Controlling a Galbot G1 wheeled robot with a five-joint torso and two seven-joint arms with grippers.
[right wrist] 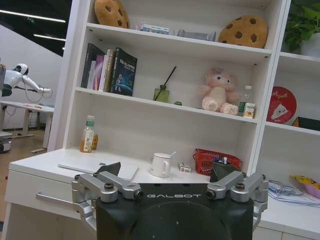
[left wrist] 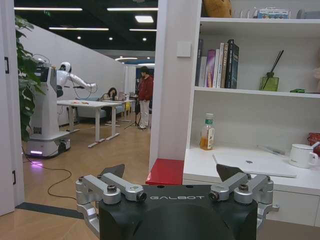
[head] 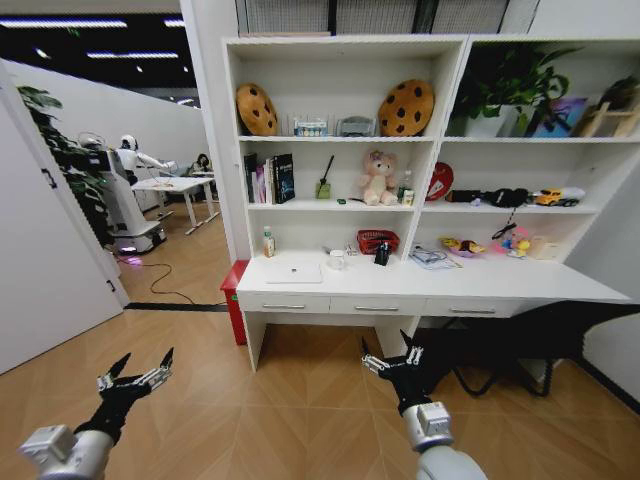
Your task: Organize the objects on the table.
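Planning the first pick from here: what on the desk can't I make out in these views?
- Red basket contents: right wrist view, rim and right gripper hide them.
- Laptop front edge: left wrist view, behind left gripper.
- Items at the desk's right end: head view, too small to identify.
- Drawers' contents: shut.

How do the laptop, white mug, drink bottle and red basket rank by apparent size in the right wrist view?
1. Laptop, widest, though partly hidden.
2. Red basket.
3 and 4. White mug and drink bottle look alike; the bottle stands farther back, so unranked.
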